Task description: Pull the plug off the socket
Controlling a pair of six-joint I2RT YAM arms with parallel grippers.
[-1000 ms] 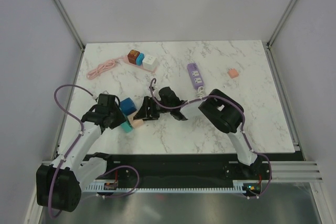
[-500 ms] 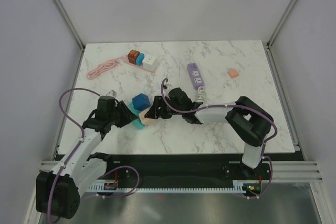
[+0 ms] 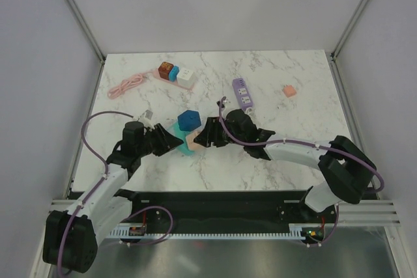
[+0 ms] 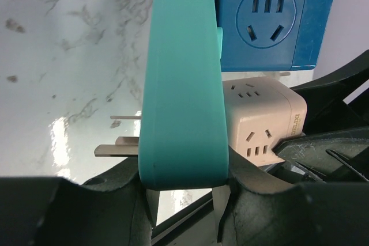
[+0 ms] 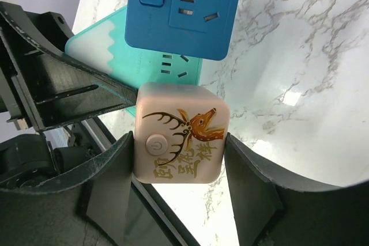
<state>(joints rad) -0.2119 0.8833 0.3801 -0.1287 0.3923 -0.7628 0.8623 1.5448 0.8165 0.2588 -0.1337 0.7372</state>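
The left gripper (image 4: 183,197) pinches the flat teal plastic socket slab (image 4: 183,84) as an anchor, seemingly so the right gripper (image 5: 180,168), clamping the cream deer-printed cube plug (image 5: 181,116), can tug it free.

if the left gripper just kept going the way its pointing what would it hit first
The left gripper is clamped on the teal adapter. Past that, it would most likely meet the beige cube socket held by the right gripper, which faces it. Depth is hard to judge.
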